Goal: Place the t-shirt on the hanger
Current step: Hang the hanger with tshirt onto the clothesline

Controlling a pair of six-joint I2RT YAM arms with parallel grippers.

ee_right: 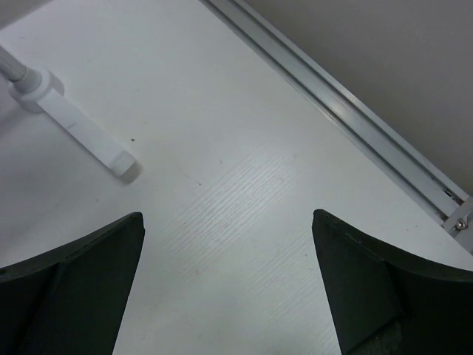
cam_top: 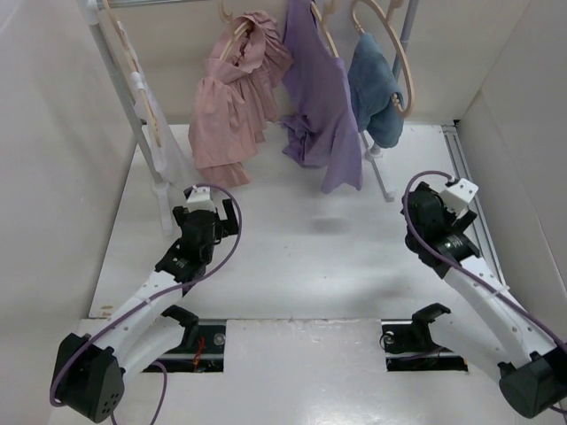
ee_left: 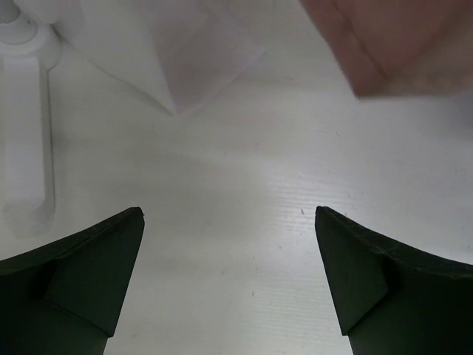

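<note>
The lavender t-shirt (cam_top: 321, 97) hangs wrinkled from a pale wooden hanger (cam_top: 329, 35) at the middle of the rack, its hem above the table. My left gripper (cam_top: 211, 197) is open and empty, low over the table just in front of the pink garment's hem; in the left wrist view (ee_left: 229, 214) only bare table lies between its fingers. My right gripper (cam_top: 440, 197) is open and empty at the right, well clear of the shirt; the right wrist view (ee_right: 228, 216) shows bare table between its fingers.
A dusty pink garment (cam_top: 232, 106) (ee_left: 392, 37) hangs left of the shirt, a blue-grey one (cam_top: 374, 88) to its right. A white rack post (cam_top: 124, 88) with a pale sheet (ee_left: 170, 52) stands at left. Rack feet (ee_left: 26, 133) (ee_right: 74, 126) rest on the table. A metal rail (ee_right: 347, 103) runs along the right edge.
</note>
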